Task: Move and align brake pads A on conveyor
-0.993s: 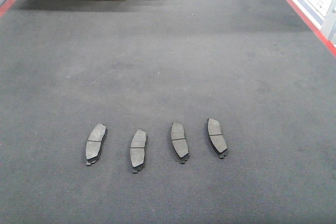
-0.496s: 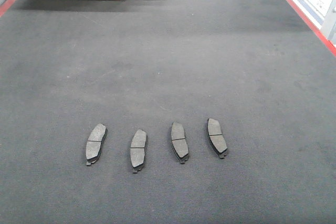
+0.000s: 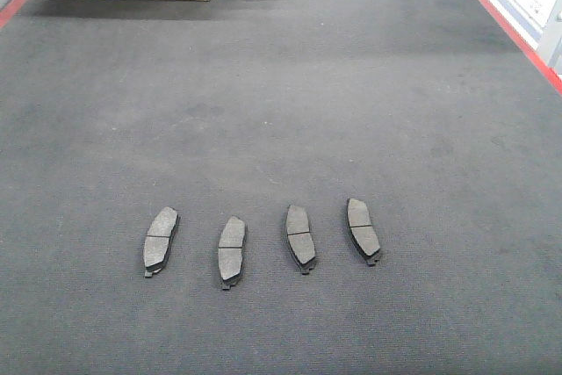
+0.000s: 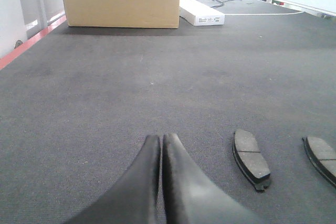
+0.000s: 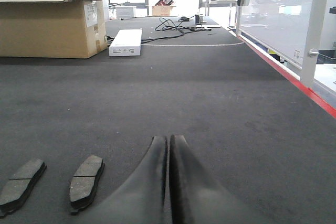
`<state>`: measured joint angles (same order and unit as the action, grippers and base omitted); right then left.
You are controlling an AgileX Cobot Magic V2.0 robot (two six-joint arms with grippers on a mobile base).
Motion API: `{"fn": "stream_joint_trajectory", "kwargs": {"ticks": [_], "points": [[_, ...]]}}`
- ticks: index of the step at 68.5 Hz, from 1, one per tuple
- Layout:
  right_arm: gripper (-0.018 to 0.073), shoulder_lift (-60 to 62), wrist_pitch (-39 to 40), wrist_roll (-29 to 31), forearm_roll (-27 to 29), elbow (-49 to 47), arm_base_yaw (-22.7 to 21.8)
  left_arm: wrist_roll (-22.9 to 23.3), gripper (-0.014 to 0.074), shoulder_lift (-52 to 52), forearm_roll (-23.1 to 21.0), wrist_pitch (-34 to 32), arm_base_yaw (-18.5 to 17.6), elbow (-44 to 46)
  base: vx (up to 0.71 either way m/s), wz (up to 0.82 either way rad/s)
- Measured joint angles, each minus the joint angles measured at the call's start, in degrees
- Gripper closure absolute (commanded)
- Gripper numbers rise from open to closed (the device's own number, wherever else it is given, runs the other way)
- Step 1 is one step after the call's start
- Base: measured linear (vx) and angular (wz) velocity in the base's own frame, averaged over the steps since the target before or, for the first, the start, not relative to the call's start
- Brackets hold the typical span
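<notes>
The left gripper [image 4: 160,139] has its fingers pressed together, holding nothing; two pads [image 4: 251,159] lie on the belt [image 4: 131,87] just right of the tips. All four pads [image 3: 232,252] sit in a row. The right gripper [image 5: 168,140] is likewise closed and empty, with two pads [image 5: 86,179] to its left.

The setting is an industrial workshop or warehouse test area. A wide dark grey conveyor [image 3: 351,111] with red frame edges fills the floor of the scene. Cardboard cartons [image 5: 50,27] and a flat white box [image 5: 125,42] stand at the far end. Cables [image 5: 176,24] and glazed partitions [image 5: 278,9] lie beyond, at far right.
</notes>
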<state>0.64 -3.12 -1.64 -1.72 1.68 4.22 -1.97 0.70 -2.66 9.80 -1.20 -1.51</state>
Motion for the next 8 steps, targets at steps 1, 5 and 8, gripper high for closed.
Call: {"fn": "stream_joint_trajectory", "kwargs": {"ticks": [1,5,8], "points": [[0.0566,0.0,0.0,0.0,0.0,0.0,0.0,0.0,0.0603,0.0,0.0,0.0,0.0,0.0,0.00,0.00],[0.0566,0.0,0.0,0.0,0.0,0.0,0.0,0.0,0.0603,0.0,0.0,0.0,0.0,0.0,0.00,0.00],[0.0566,0.0,0.0,0.0,0.0,0.0,0.0,0.0,0.0603,0.0,0.0,0.0,0.0,0.0,0.00,0.00]]}}
